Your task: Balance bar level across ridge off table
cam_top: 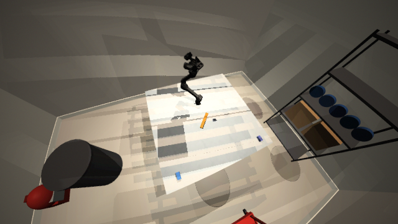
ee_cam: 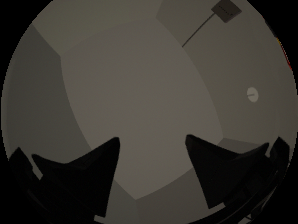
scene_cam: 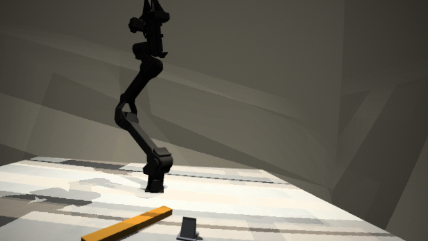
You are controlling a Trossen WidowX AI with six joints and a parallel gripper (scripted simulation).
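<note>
An orange bar (cam_top: pixel 204 121) (scene_cam: pixel 127 225) lies flat on the pale table (cam_top: pixel 224 155) (scene_cam: pixel 234 201), in front of the arm's base. The ridge, a small dark block (cam_top: pixel 214 119) (scene_cam: pixel 188 228) on a thin base, stands close beside the bar, apart from it and with nothing on top. My gripper (scene_cam: pixel 150 2) (ee_cam: pixel 153 140) is high above the table, over the arm's base, with its fingers pointing upward. Its fingers stand apart with nothing between them. The wrist view shows only walls and ceiling, neither bar nor ridge.
A blue block (cam_top: pixel 178 175) lies near the table's front corner, and a purple-blue block (cam_top: pixel 259 138) near its right corner. A large dark cylinder (cam_top: pixel 104 165) stands off to the left, beside a red object (cam_top: pixel 38 197). A rack with blue round containers (cam_top: pixel 338 111) stands to the right.
</note>
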